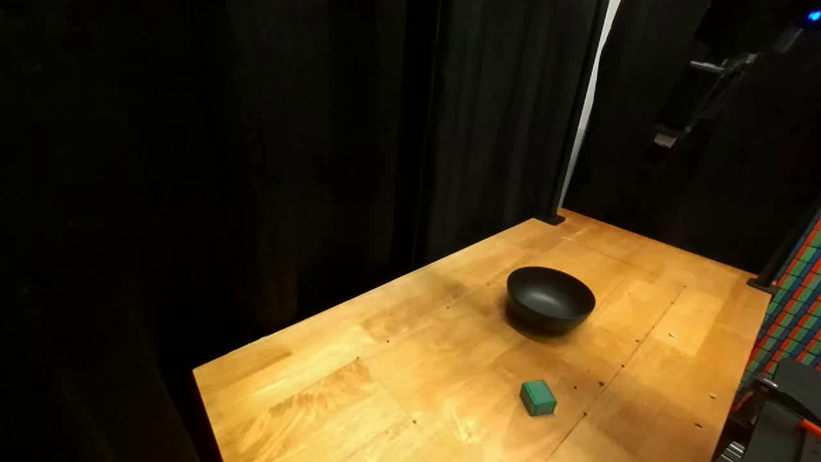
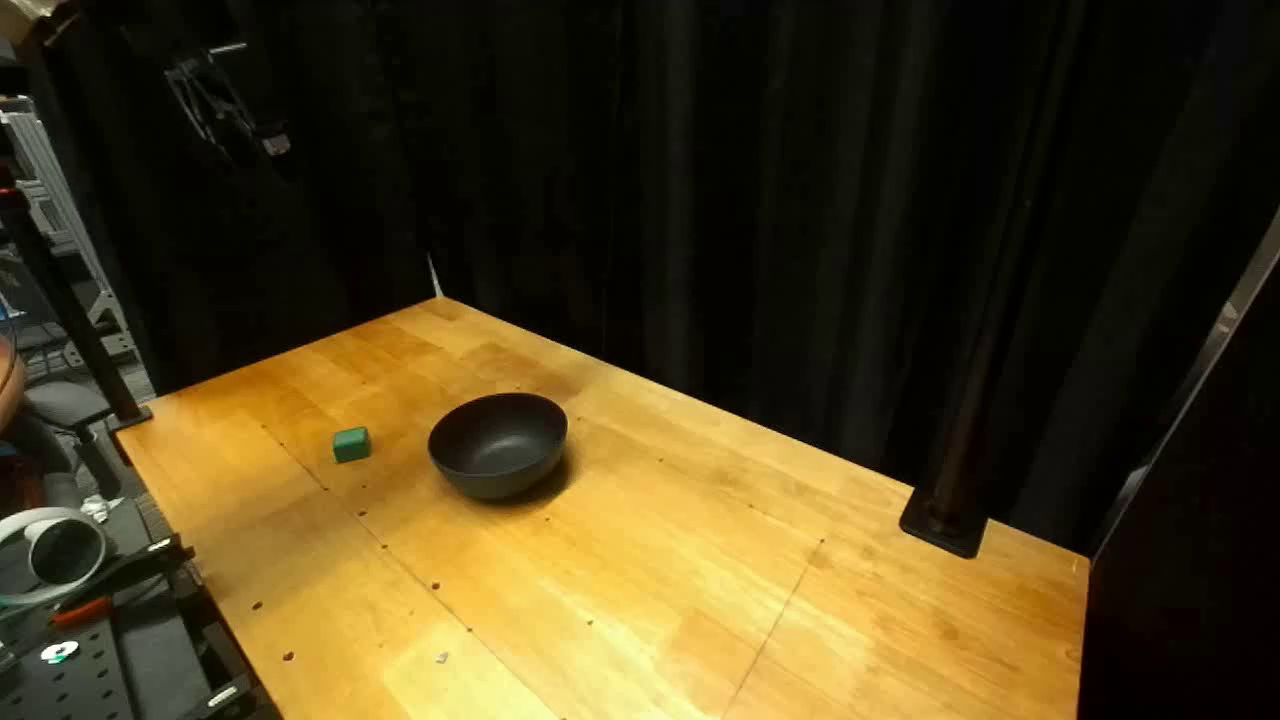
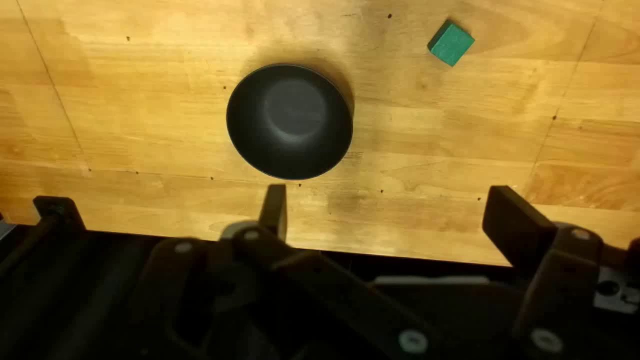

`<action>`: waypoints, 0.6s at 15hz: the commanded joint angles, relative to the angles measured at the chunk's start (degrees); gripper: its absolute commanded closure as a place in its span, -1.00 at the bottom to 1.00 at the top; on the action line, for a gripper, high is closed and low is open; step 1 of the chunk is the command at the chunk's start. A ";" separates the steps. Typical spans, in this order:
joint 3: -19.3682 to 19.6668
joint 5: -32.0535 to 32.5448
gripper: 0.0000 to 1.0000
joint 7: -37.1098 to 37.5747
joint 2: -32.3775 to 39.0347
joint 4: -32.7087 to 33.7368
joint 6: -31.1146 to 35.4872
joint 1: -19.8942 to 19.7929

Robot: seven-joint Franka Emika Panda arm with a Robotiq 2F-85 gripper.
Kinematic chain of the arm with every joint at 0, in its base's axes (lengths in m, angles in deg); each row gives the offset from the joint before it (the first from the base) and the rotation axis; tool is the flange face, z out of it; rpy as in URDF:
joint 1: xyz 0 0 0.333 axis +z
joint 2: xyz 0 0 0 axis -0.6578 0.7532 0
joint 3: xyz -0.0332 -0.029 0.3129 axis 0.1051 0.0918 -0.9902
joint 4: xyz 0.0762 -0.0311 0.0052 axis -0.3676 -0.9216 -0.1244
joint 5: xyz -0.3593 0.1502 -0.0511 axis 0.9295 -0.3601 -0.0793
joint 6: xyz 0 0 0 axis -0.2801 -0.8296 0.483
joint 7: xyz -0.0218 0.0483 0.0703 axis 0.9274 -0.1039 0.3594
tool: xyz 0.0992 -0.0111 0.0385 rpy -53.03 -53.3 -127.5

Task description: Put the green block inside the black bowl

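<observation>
black curtains (image 2: 750, 200): hung as backdrop in both exterior views.

wooden table (image 2: 680, 560): one, bearing both items of the job.

gripper (image 3: 387, 190): one, mine, high over the table; jaws spread wide, nothing between the fingers (image 3: 515, 225). dark against the curtains in both exterior views, so i could misjudge its height there.

black bowl (image 3: 290, 122): one, upright. in the wrist view it shows just beyond one finger, though lower down; a careless low pass could clip its rim and shove it.

green block (image 3: 452, 45): one, on the table, apart from the bowl, not yet inside. it sits cornerwise to my fingers; closing without a turn would likely catch corners and spin it. let go too high, it may bounce back out.
</observation>
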 commanded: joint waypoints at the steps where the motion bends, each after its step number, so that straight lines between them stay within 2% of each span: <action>1: 0.92 0.67 -1.00 0.54 0.16 0.41 -0.12 1.09; 9: 0.17 1.19 -1.00 1.84 1.67 1.92 -0.11 0.61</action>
